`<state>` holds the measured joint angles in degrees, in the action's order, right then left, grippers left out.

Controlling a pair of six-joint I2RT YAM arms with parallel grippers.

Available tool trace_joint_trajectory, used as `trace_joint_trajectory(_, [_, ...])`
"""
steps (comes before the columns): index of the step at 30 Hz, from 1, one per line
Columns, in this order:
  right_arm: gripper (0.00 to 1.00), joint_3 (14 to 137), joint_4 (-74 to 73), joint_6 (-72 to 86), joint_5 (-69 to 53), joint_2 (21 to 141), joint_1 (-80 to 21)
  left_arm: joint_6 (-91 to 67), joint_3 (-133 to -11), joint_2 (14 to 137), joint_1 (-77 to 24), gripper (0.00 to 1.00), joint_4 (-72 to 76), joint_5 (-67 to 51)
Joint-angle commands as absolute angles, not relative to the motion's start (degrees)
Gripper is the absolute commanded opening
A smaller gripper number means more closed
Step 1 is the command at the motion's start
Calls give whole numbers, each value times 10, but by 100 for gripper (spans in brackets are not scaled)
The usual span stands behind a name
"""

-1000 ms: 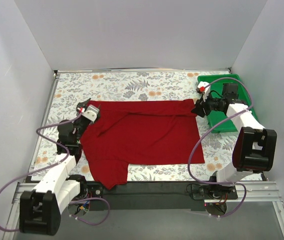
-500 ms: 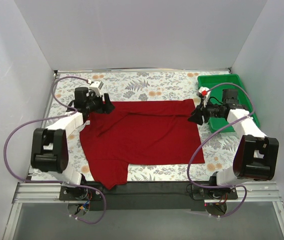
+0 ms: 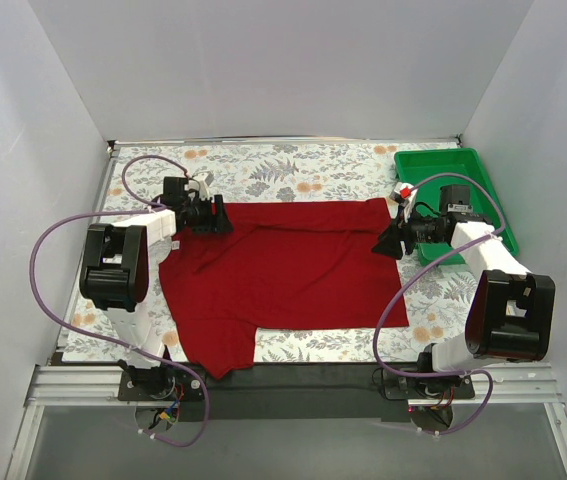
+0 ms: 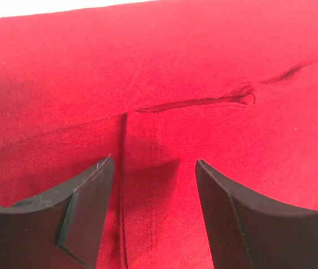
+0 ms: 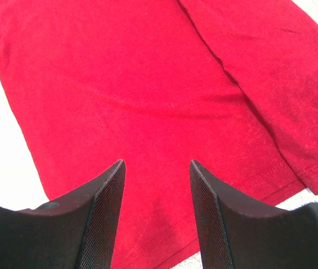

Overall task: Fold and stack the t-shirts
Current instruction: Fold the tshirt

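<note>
A dark red t-shirt (image 3: 283,265) lies spread on the floral tablecloth, with a folded band along its far edge and one sleeve hanging toward the near left. My left gripper (image 3: 219,217) is open at the shirt's far left corner; the left wrist view shows its jaws astride a stitched hem (image 4: 156,185) of the cloth. My right gripper (image 3: 387,241) is open at the shirt's right edge; the right wrist view shows its jaws well above the red cloth (image 5: 147,112) near the hem. Neither gripper holds cloth.
A green plastic tray (image 3: 483,180) stands at the far right, beside my right arm. The floral tablecloth (image 3: 293,170) shows around the shirt. White walls enclose the table on three sides. A black rail (image 3: 293,378) runs along the near edge.
My left arm came down to the shirt's far left corner. My right gripper moved slightly nearer and lower along the shirt's right edge.
</note>
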<state>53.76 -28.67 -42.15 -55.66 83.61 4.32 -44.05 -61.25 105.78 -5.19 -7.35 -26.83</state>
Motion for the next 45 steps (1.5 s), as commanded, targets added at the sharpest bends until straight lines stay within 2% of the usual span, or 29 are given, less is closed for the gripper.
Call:
trace_joint_trajectory(1, [48, 539, -296, -424, -575, 830, 42, -435, -633, 1058, -59, 56, -89, -259])
trace_joint_trajectory(9, [48, 539, -298, -424, -574, 829, 42, -419, -635, 1060, -73, 55, -107, -271])
trace_joint_trajectory(21, [49, 540, -298, -424, -574, 826, 42, -395, -614, 1018, -92, 46, -146, -268])
trace_joint_trajectory(29, [49, 540, -299, -424, -577, 824, 41, -397, -598, 977, -96, 51, -147, -203])
trace_joint_trajectory(45, [49, 542, -301, -423, -577, 820, 42, -386, -564, 948, -118, 49, -176, -309])
